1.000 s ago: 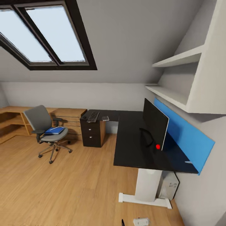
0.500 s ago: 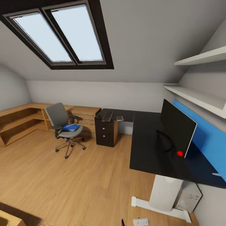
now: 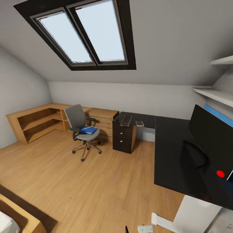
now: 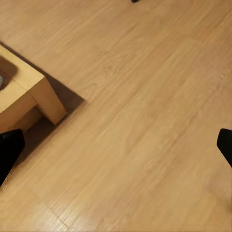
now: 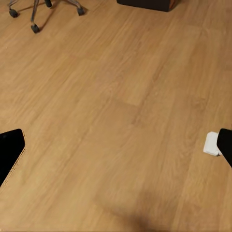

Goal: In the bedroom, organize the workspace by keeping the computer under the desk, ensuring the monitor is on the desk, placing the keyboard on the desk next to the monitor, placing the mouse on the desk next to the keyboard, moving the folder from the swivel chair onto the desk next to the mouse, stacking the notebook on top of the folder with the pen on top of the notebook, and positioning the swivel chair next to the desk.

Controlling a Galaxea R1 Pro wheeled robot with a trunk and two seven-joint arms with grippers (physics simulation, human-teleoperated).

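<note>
The grey swivel chair stands on the floor by the low wood cabinet, apart from the desk. The blue folder lies on its seat. The black keyboard rests on the far wing of the desk above the drawer unit, with a small pale flat item beside it. The monitor stands on the near wing at the right. Mouse, pen and notebook are too small to make out. My left gripper and right gripper hang open over bare floor, holding nothing.
A light-wood cabinet runs along the back-left wall. A light-wood furniture corner is close at my lower left, also under the left arm. White shelves hang above the desk. Wood floor stretches ahead.
The whole view has swung left, so the chair, the desk and the monitor sit further right in the picture. The wood furniture corner has come into view. Nothing itself has moved.
</note>
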